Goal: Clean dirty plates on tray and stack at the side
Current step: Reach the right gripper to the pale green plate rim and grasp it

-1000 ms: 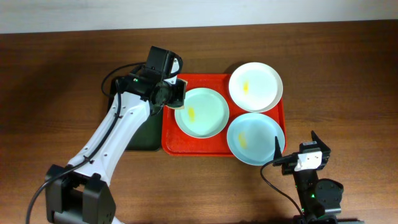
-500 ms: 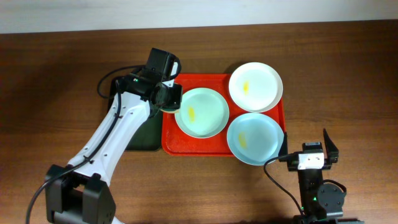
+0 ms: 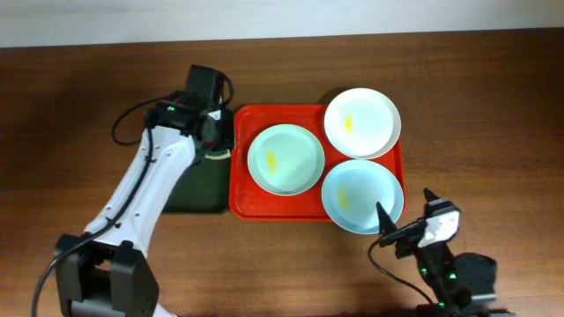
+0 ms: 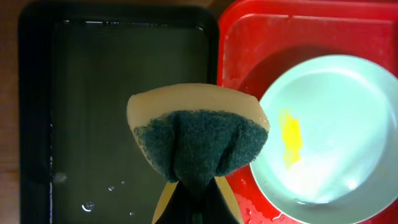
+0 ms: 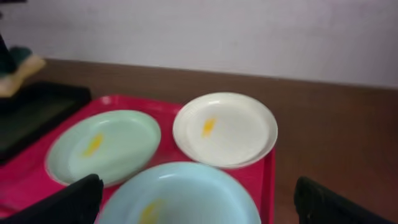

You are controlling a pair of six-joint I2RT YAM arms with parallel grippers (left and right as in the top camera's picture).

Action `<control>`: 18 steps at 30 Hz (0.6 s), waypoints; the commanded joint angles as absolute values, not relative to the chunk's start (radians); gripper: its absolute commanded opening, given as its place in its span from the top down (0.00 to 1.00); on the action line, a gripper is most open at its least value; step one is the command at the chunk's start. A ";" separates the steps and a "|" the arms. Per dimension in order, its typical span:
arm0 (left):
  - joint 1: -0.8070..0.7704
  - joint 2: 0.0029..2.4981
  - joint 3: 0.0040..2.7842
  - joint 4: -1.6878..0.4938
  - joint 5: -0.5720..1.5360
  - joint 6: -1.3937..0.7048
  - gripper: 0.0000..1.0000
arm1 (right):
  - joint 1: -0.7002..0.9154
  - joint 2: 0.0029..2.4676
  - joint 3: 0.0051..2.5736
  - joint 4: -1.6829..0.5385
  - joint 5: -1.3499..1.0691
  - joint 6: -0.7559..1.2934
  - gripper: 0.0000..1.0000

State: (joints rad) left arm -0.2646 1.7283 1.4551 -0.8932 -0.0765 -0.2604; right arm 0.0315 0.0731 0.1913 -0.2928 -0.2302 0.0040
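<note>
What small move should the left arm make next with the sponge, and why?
Probably lower the sponge into the dark tray to wet it. The left claw holds it pinched right above that tray's wet bottom, and the green plate beside it shows a yellow smear to wipe.

Three plates (image 3: 285, 158) on red tray (image 3: 264, 209)

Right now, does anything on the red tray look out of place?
The white plate and the blue plate overhang the tray's rim instead of sitting inside like the green plate. Nothing looks broken.
</note>
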 commanded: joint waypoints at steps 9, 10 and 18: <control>-0.230 1.743 1.474 -0.901 -0.015 -0.279 1.00 | 0.026 0.897 1.220 -1.024 -0.237 0.065 0.02; -0.230 1.750 1.474 -0.902 -0.014 -0.276 1.00 | 0.026 0.984 1.303 -1.085 -0.300 0.065 0.02; -0.230 1.799 1.474 -0.902 -0.014 -0.275 1.00 | 0.059 1.348 1.399 -1.147 -0.505 0.159 0.87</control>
State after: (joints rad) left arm -0.2333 1.7756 1.4570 -0.9016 -0.0219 -0.2703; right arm 0.0334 1.2518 1.3804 -1.1469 -0.4606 0.0849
